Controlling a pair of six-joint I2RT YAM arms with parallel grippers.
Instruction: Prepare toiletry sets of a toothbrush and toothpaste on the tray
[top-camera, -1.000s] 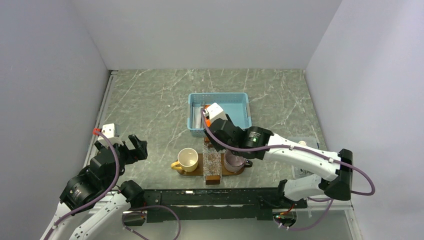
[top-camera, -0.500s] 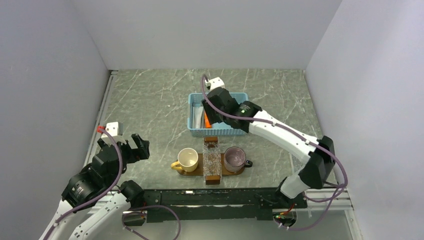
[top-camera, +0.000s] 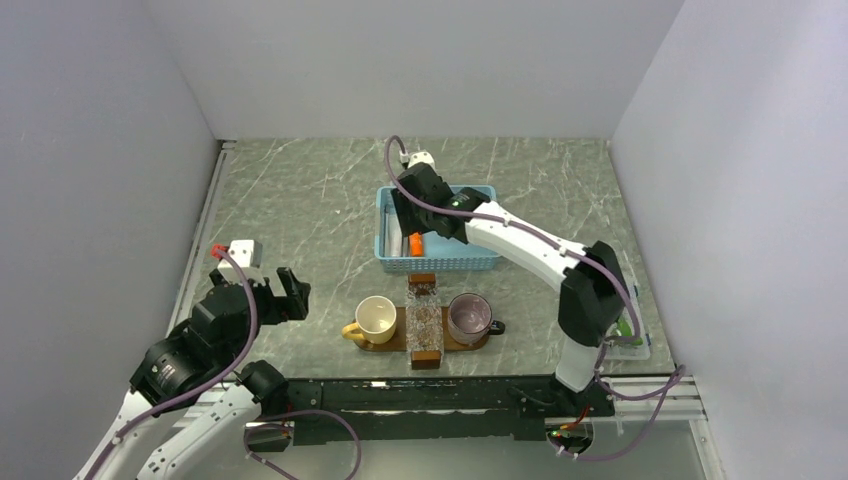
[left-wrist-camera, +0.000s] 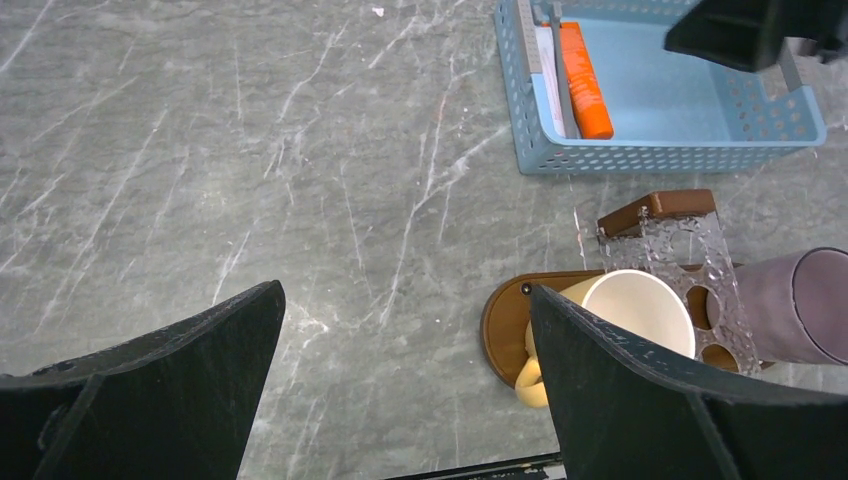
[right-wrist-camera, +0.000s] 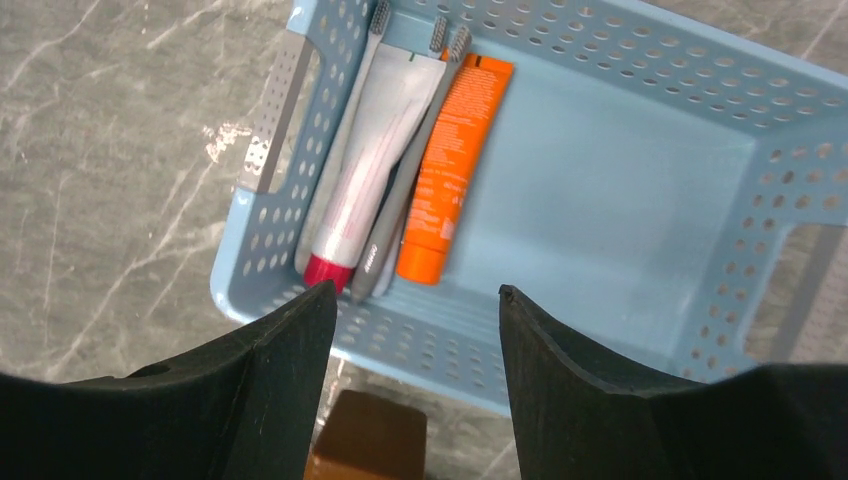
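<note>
Blue basket (right-wrist-camera: 600, 55) fills the upper frame in R wrist view. The tray (left-wrist-camera: 497, 330) w/ cups (top-camera: 377, 317) sits lower centre in top view, no sets on it yet. R arm (top-camera: 525, 247) is stretched far out, right gripper (right-wrist-camera: 415, 292) hovering over the basket, fingers spread, empty. The left gripper (left-wrist-camera: 402, 292), lower left, is also spread wide. The toothbrush (right-wrist-camera: 383, 235) lies at the basket's left side, wedged betw tubes (right-wrist-camera: 440, 170): light, stiff, prob slick, so pinch mid-handle.

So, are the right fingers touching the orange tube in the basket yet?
Apart. The right wrist view shows the orange tube lying untouched in the basket, clear of both open fingers of the right gripper.
</note>
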